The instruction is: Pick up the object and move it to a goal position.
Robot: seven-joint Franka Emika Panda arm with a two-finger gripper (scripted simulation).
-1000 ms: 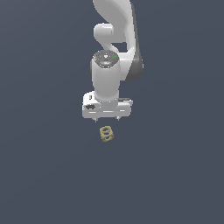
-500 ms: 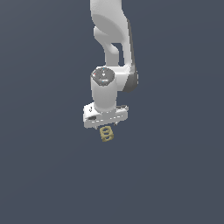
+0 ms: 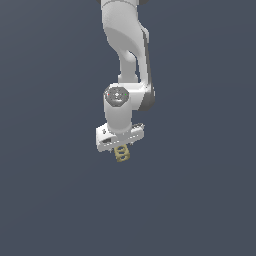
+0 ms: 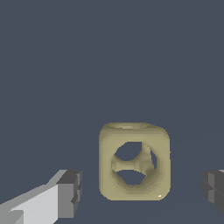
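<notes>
The object (image 3: 122, 154) is a small tan-yellow cube pierced with round holes, lying on the dark grey floor. In the exterior view the white gripper (image 3: 120, 148) stands right over it and hides its upper part. In the wrist view the object (image 4: 134, 162) sits between the two dark finger pads (image 4: 68, 194), with a gap on each side. The gripper (image 4: 141, 192) is open and touches nothing that I can see.
The floor (image 3: 200, 200) is a plain dark grey surface all around. The white arm (image 3: 127, 45) rises above the gripper to the top of the exterior view.
The arm has come down over the object. The gripper was a little above it and now straddles it; the object has not moved.
</notes>
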